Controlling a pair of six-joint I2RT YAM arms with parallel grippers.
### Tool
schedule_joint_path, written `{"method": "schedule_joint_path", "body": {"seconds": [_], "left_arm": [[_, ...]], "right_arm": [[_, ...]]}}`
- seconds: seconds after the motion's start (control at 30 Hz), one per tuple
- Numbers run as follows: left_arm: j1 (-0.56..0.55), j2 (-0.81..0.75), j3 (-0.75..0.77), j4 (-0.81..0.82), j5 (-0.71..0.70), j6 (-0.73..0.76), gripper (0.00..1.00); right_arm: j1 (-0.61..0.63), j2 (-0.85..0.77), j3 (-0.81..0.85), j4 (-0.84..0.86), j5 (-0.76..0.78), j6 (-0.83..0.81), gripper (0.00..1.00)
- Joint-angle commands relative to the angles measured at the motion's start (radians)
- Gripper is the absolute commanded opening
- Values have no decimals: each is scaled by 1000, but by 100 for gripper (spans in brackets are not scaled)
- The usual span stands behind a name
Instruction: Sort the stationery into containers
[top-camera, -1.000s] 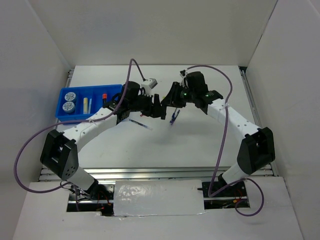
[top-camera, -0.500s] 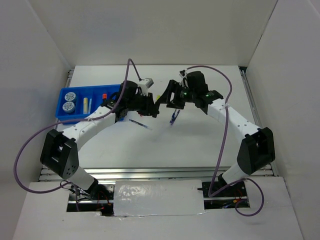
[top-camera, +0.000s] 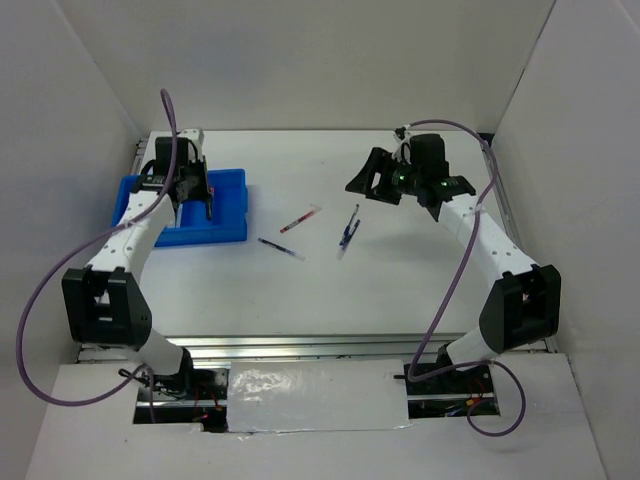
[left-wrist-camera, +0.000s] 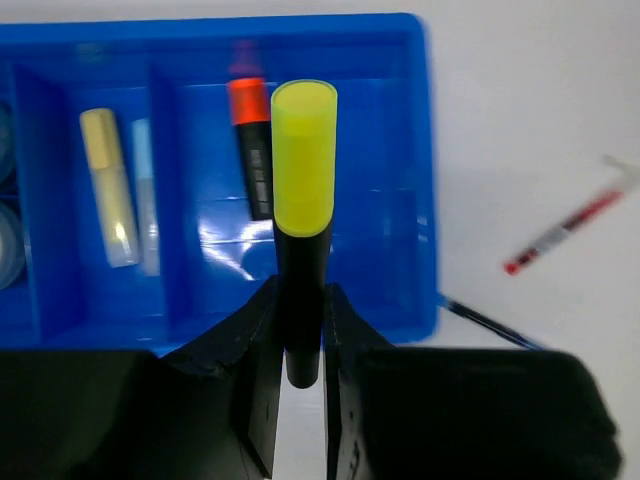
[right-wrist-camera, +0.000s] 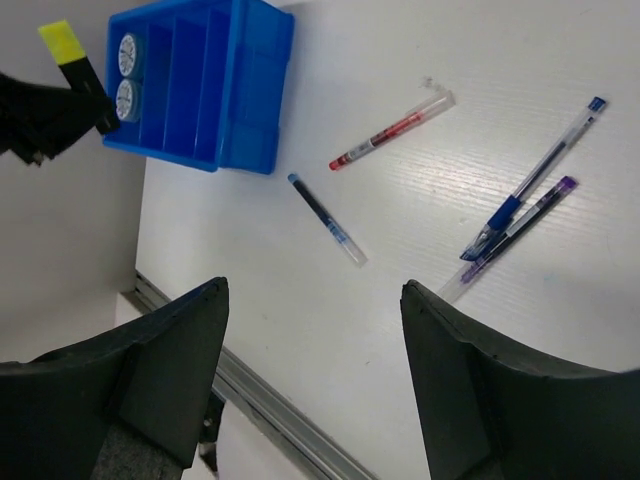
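My L gripper (left-wrist-camera: 300, 335) is clamped on the yellow-cap highlighter (left-wrist-camera: 303, 190). I'm holding it over the tray (left-wrist-camera: 425, 180), which sits by the table's (top-camera: 400, 290) far-left corner. The highlighter hangs above the compartment w/ the orange-cap highlighter (left-wrist-camera: 252, 150). Next compartment has the cream bar (left-wrist-camera: 108, 185) & blue bar (left-wrist-camera: 146, 210). Pots (right-wrist-camera: 125, 98) are at the tray's left end. My R gripper (right-wrist-camera: 312, 300) is spread wide, empty. Red pen (right-wrist-camera: 390, 130), blue pen (right-wrist-camera: 535, 180), purple pen (right-wrist-camera: 520, 225) & dark pen (right-wrist-camera: 325, 215) lie mid-table.

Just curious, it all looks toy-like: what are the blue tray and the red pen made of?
Blue tray: probably moulded plastic, glossy; light glints on its floor. Red pen: likely a clear plastic barrel; the red ink shows through it.
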Motion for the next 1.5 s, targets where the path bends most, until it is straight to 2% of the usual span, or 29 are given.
{"method": "schedule_joint_path", "body": {"seconds": [0.0,0.23,0.3,0.4,0.57,0.7,0.77,0.83,0.97,1.0,1.2,1.23,1.27,1.3,1.47], "left_arm": [[76,114,96,-74,-71,82,10],[128,308,275,-121,-83,113,26],[133,352,295,-133,-86,107,34],[141,392,312,-134,-56,107,40],[141,430,324,-136,-37,108,49],[147,435,332,-142,-19,105,48],[153,398,320,-122,22,119,46],[145,325,272,-78,154,167,44],[84,208,228,-79,321,379,49],[61,176,212,-78,319,389,49],[32,79,122,-45,381,343,55],[33,65,105,-35,406,334,62],[36,49,78,-22,420,326,63],[41,27,68,-22,447,320,69],[49,-28,48,-44,515,309,72]], "right_arm": [[1,-2,-8,-21,7,-53,76],[20,31,-6,-40,20,-80,75],[23,41,-5,-41,17,-83,75],[23,50,-2,-43,14,-82,75],[26,67,1,-49,14,-88,75],[26,79,10,-57,5,-88,74],[27,81,11,-58,5,-92,74],[27,82,3,-57,0,-108,72],[33,87,-6,-73,-26,-174,71],[49,90,1,-96,-27,-230,67],[210,179,72,-231,107,-522,51],[263,197,72,-231,129,-557,49],[292,211,82,-231,151,-597,48],[341,249,90,-236,181,-614,47],[432,406,239,-257,201,-651,45]]}}
